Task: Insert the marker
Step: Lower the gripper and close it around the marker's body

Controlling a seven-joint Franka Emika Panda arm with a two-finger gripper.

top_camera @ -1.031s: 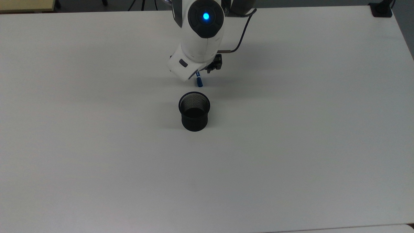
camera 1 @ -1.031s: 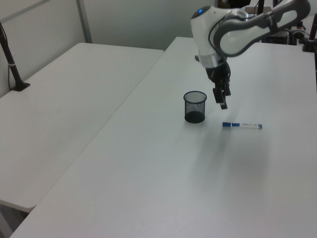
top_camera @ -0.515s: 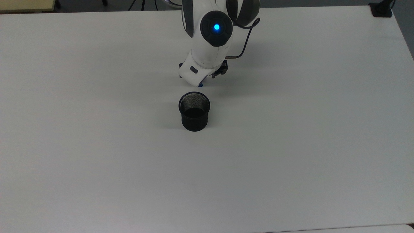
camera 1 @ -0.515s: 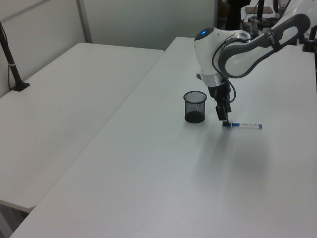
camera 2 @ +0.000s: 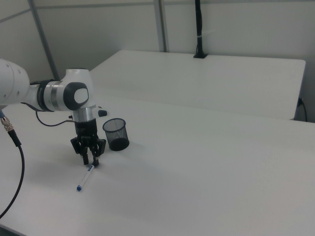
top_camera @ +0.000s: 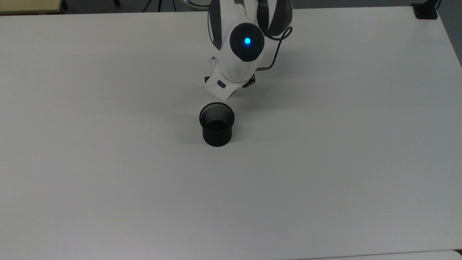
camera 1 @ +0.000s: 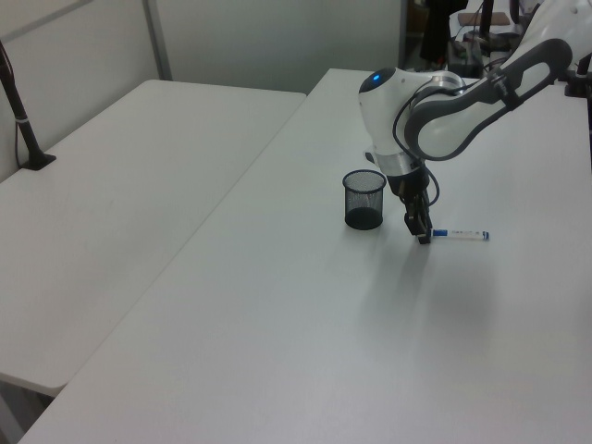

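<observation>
Under the tool [camera 2: 90, 160], whose fingers stood parted astride its capped end, the marker [camera 2: 85, 179] lay flat on the desk [camera 2: 206, 167]; beside the tool stood a black mesh cup [camera 2: 116, 134].

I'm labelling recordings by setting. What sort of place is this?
Probably a robotics lab or office workroom: a Franka arm works over plain white tables with partition walls behind. A black mesh pen cup and a marker sit on the table.
</observation>
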